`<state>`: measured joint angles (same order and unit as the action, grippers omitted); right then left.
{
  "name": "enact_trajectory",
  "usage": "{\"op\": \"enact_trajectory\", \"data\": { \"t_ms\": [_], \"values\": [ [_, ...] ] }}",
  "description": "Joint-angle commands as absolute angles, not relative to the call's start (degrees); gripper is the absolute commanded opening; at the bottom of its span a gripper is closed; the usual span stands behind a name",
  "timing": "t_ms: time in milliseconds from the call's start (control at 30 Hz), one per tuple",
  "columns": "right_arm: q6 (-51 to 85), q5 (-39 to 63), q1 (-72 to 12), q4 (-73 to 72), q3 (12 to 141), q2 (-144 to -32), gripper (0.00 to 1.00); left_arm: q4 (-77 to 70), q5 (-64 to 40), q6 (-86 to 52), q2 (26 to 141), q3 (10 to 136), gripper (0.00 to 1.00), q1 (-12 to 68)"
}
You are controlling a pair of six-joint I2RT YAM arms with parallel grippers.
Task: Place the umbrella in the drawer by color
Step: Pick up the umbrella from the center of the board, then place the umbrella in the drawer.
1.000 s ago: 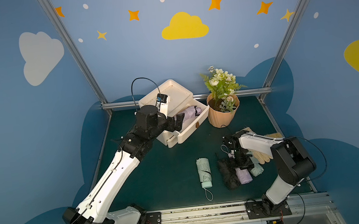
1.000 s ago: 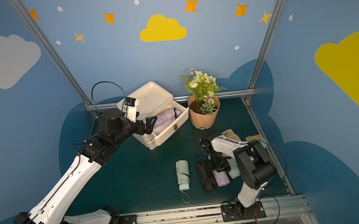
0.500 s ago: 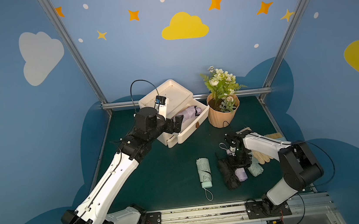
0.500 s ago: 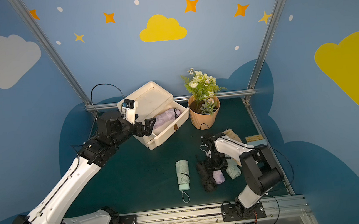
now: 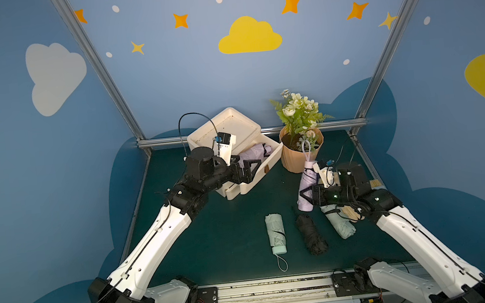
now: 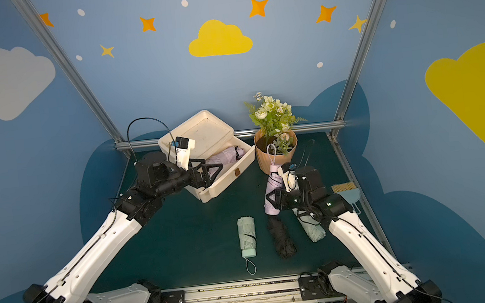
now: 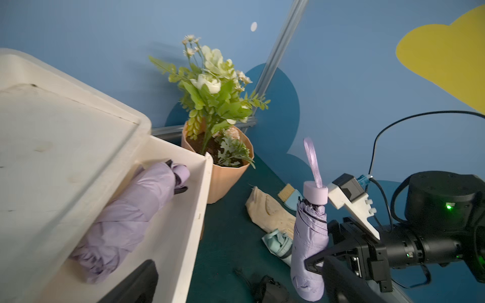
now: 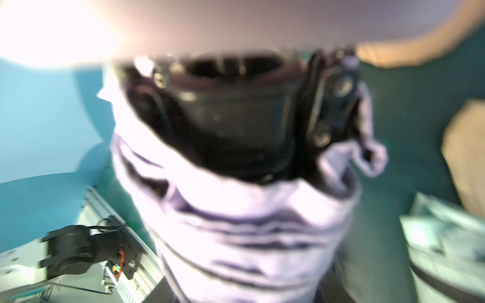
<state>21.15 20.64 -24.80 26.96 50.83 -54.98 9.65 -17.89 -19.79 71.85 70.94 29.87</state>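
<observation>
Drawer [image 5: 256, 177]: lilac umbrella [image 5: 252, 154] inside. Right gripper [image 5: 305, 196]: second lilac umbrella [image 5: 308, 179], clamped upright. Table [image 5: 227, 227]: green umbrella [image 5: 275, 231], black umbrella [image 5: 312, 234], second green umbrella [image 5: 343, 227].

umbrella [image 5: 253, 154] in drawer [image 5: 258, 177], pot [image 5: 292, 160] R of it

Soft even light; top views sharp, edges bent; rt wrist blurry w/ glare

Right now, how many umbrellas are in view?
5. A purple umbrella lies in the drawer; a second purple umbrella is upright in the right gripper; a green umbrella, a black umbrella and a second green umbrella lie on the table. Others may be hidden.
</observation>
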Motion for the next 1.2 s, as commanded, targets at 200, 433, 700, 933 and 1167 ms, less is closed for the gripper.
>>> {"op": "enact_trajectory", "data": {
  "t_ms": [200,433,700,933,1167],
  "values": [
    [20.5,24.3,-30.1,12.9,52.1,-55.3,0.40,1.4,-25.9,-20.9,78.7,73.3,1.00,37.9],
    [17.8,21.1,-32.7,14.1,54.0,-55.4,0.40,4.7,-21.1,-18.3,83.4,77.0,0.98,42.5],
    [15.5,17.8,-35.1,14.5,55.2,-56.1,0.40,7.9,-14.4,-16.5,88.0,81.1,0.93,46.9],
    [15.0,15.5,-35.8,14.8,55.8,-56.2,0.40,11.6,-13.8,-15.0,89.8,83.5,0.65,47.4],
    [15.5,13.9,-35.9,13.9,56.2,-56.5,0.43,12.9,-13.7,-15.4,90.8,84.5,0.34,47.4]
  ]
}}
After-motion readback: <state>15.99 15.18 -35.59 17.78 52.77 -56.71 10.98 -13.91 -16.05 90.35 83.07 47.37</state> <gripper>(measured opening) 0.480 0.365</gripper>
